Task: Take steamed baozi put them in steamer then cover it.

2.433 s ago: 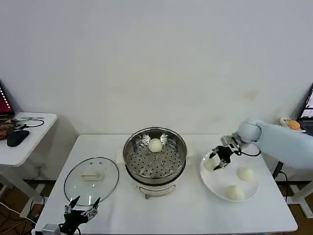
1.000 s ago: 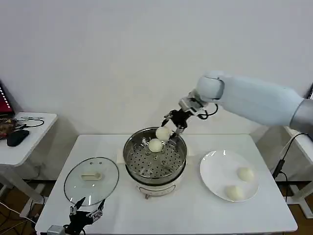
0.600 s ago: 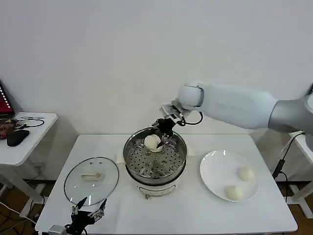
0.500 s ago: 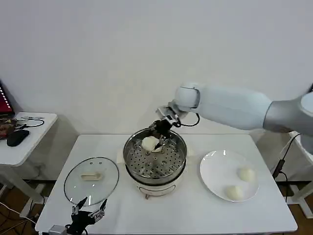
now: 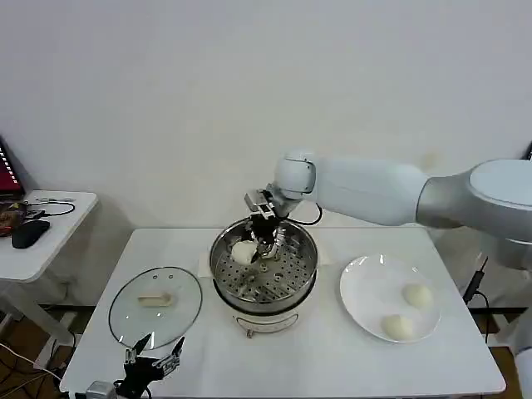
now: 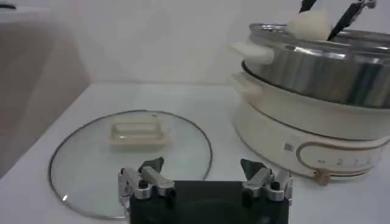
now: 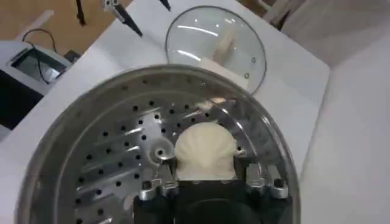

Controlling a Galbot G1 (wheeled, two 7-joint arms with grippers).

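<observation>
While right pincer (image 5: 259,235) pinches baozi (image 7: 204,150) over steamer (image 5: 263,268), left pincer (image 6: 205,181) spread; base markings possibly icons, unreadable.

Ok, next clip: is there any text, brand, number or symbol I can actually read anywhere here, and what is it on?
No text can be read.
Steamer base: small marks along the front panel in the left wrist view, too small to read.
Cover: no print visible.
Plate: plain.
Right claw, holding a baozi in the steamer: no label visible.
Left claw, by the cover: no label visible.
</observation>
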